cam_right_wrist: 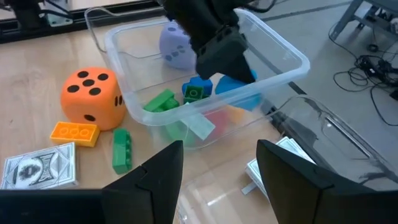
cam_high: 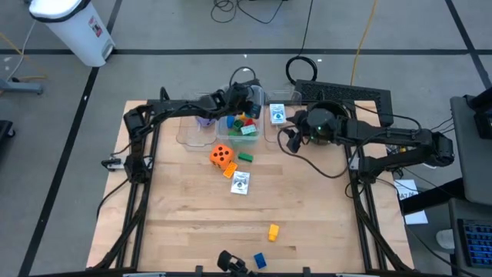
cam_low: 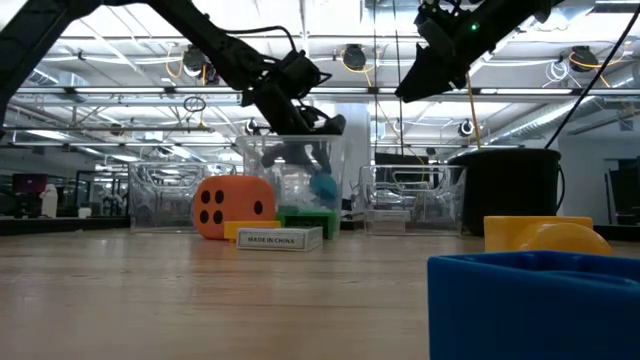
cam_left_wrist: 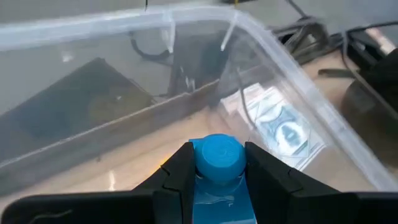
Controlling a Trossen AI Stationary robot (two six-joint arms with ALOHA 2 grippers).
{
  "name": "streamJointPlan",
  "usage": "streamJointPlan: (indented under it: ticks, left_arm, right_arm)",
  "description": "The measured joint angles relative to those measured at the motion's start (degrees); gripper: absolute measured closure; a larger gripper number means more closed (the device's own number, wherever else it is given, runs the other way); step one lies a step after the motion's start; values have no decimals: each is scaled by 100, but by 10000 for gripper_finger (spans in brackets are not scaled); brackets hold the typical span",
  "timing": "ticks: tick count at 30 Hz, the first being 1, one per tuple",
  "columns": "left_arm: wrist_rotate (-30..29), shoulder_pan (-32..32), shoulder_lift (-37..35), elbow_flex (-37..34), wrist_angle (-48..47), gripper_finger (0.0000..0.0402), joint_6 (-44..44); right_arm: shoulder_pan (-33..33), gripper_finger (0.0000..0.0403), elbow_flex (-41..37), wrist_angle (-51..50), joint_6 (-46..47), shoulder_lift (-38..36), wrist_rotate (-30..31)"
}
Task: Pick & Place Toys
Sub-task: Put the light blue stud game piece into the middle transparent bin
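My left gripper [cam_high: 250, 104] reaches into the clear tub [cam_right_wrist: 292, 59] at the table's far middle, shut on a blue block [cam_left_wrist: 217, 155]. In the tub lie green [cam_right_wrist: 160, 101], blue [cam_right_wrist: 198, 90] and red blocks. In front of the tub, on the table, sit an orange die [cam_high: 221, 156], a green block [cam_high: 245, 158], an orange block [cam_high: 229, 171] and a white card [cam_high: 241, 183]. My right gripper [cam_right_wrist: 214, 168] hovers open to the right of the tub, above the table, with nothing between its fingers. My left gripper pinches the blue block between its two fingers, which lie on two opposite sides just below the round stud [cam_left_wrist: 217, 149]. The fingers slant downward from the table's left into the tub. The block [cam_right_wrist: 239, 93] hangs inside the tub walls, above the blocks on the bottom.
Two more clear tubs flank the first: one to its left [cam_high: 192, 131] holding a purple die, and one to its right holding a card [cam_high: 277, 114]. A black round pot [cam_low: 505, 190] stands at the far right. A yellow block [cam_high: 273, 231] and a blue block [cam_high: 260, 261] lie near the front edge.
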Motion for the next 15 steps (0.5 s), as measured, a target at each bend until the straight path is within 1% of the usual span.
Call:
streamJointPlan:
  ticks: [4, 9, 11, 15]
  left_arm:
    - [-3, 1, 14, 0, -24, 292, 169]
    - [-18, 30, 14, 0, -64, 288, 164]
    - [-23, 30, 14, 0, -63, 264, 164]
    - [-27, 30, 14, 0, -63, 205, 164]
  right_arm:
    - [-21, 207, 0, 2, 36, 0, 1]
    - [-21, 211, 0, 4, 69, 0, -1]
    - [-21, 213, 0, 4, 124, 0, -1]
    - [-21, 217, 0, 4, 134, 0, -3]
